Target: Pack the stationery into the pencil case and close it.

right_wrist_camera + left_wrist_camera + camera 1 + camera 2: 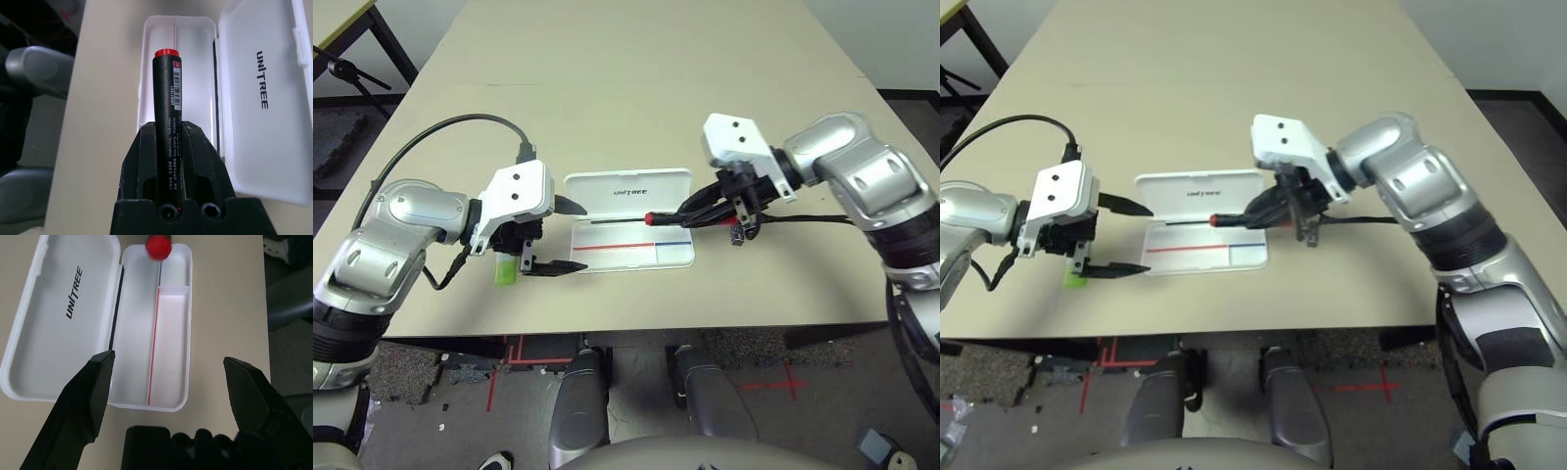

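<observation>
- Risk: we judge the marker (167,122) may strike the rim of the pencil case (628,231) or land across its divider, since it is carried lengthwise over the open tray's end.
- Right gripper (713,209): jaws nearly shut, clamped on the marker barrel; red tip projects over the tray.
- Left gripper (566,235): jaws at full spread, holding nothing, at the case's opposite end.
- The lime-green stick (506,269) lies on the table (626,78) beneath the left gripper, which could knock it.
</observation>
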{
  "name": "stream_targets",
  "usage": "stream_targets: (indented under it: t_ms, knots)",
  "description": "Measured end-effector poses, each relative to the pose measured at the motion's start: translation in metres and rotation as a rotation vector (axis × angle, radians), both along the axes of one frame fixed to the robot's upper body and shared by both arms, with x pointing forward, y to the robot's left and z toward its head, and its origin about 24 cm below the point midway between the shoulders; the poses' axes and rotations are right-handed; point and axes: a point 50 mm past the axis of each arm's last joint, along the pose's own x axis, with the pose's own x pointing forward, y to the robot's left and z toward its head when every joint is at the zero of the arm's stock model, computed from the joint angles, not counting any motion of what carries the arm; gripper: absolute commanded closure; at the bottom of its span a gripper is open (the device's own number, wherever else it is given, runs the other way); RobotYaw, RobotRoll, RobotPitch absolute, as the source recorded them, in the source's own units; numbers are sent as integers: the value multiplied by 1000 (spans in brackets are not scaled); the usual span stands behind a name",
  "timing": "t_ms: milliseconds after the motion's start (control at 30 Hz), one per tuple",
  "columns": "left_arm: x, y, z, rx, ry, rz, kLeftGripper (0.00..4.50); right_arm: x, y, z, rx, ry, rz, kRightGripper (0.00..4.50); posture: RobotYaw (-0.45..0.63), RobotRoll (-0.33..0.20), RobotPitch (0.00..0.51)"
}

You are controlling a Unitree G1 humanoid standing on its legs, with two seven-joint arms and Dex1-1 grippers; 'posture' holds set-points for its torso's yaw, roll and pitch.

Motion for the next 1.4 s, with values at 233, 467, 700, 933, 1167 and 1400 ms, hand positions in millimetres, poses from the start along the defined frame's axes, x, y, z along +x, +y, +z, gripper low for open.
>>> stream_targets:
  t_ms: [233,467,700,933,1167,1400]
  knots:
    - [-2,-2,0,2,-4,-2,0,5,27,-14,-4,-43,-20,4033,-52,0,184]
    - [-4,-2,-2,2,2,6,0,7,48,-26,-23,-118,-1,4033,-48,0,180]
    - [-5,-2,-5,0,7,22,0,13,53,-34,-48,-188,-17,4033,-43,0,173]
    - [-6,-4,-4,-4,5,31,0,17,60,-44,-51,-228,-30,3297,-42,0,174]
    - [-7,0,-7,-19,27,78,0,20,58,-44,-20,-250,-30,749,-39,0,181]
    - [-6,10,-9,-39,50,220,0,9,29,-26,75,-93,20,27,-28,0,187]
